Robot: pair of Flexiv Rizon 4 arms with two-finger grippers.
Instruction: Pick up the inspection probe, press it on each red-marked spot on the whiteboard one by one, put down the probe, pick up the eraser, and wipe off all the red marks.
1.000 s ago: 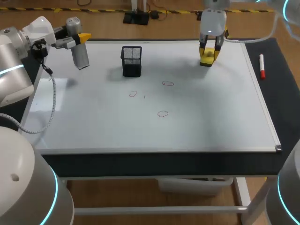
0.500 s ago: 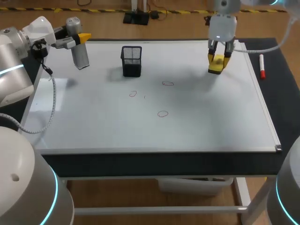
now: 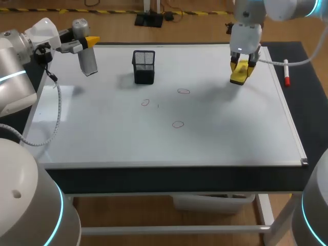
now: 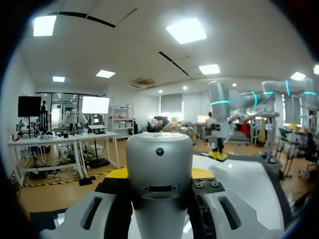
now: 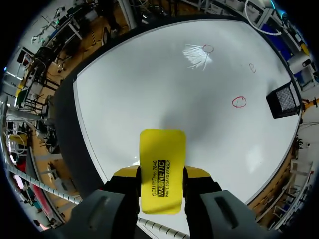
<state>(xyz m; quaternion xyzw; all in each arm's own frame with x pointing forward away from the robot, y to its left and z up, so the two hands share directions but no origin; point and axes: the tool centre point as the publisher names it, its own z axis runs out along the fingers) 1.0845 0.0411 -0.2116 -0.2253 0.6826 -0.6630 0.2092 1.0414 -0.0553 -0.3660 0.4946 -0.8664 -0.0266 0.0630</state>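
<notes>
My left gripper point(image 3: 84, 43) is held above the whiteboard's point(image 3: 215, 128) back left corner, shut on the grey cylindrical inspection probe point(image 3: 88, 61), which hangs upright from it. In the left wrist view the probe point(image 4: 159, 184) stands between the fingers. My right gripper point(image 3: 241, 65) is over the board's back right part, shut on the yellow eraser point(image 3: 239, 76). The right wrist view shows the eraser point(image 5: 160, 169) clamped between the yellow tips, above bare board. Three small red marks point(image 3: 145, 102), point(image 3: 183, 91), point(image 3: 178, 124) sit mid-board, left of the eraser.
A black mesh pen cup point(image 3: 144, 66) stands on the board behind the marks, and shows in the right wrist view as the cup point(image 5: 285, 99). A red marker point(image 3: 286, 73) lies on the dark mat right of the board's frame.
My right arm has carried the eraser to the right and toward the front from the board's back edge. The left arm and probe have stayed still.
</notes>
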